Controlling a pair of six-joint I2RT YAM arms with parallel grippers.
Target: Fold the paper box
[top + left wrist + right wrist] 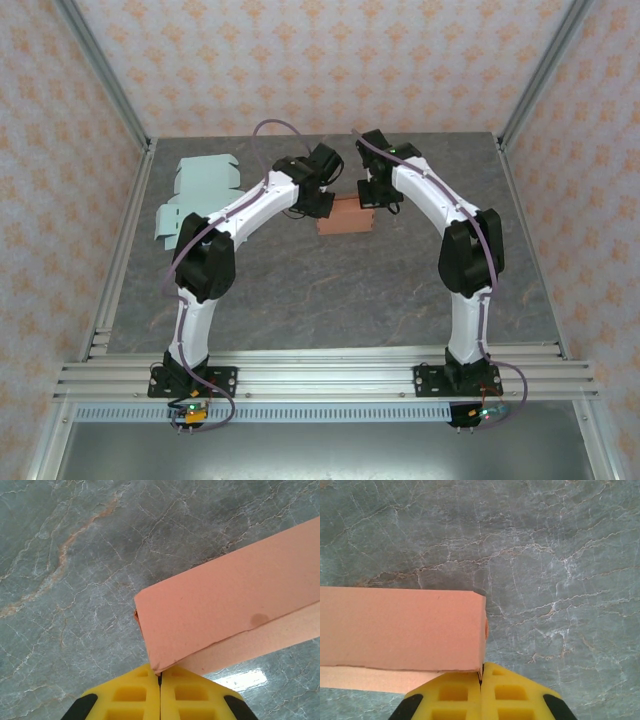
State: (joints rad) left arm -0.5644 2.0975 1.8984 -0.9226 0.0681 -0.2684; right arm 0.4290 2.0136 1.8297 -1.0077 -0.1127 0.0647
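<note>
The salmon-coloured paper box (343, 216) was seen lying on the grey marbled counter (330, 300), toward the far side and roughly midway between left and right. It was flanked by both arms, each bent in toward it from its own side. The left hand (160, 680) was placed at the box's left end. In the left wrist view its yellow fingers (130, 697) were pressed flat together, and a corner of the box was met right at the seam between them. The right hand (481, 672) was set at the box's right end, and there too the fingers were closed tight against each other, with a corner of the box touched at the seam. Whether a thin edge of paper was nipped in either hand could not be told. A paler panel was shown running along the box's lower edge in both wrist views. Off at the far left of the counter, well apart from the box, a flat pale green cardboard blank (197, 195) was seen lying.
</note>
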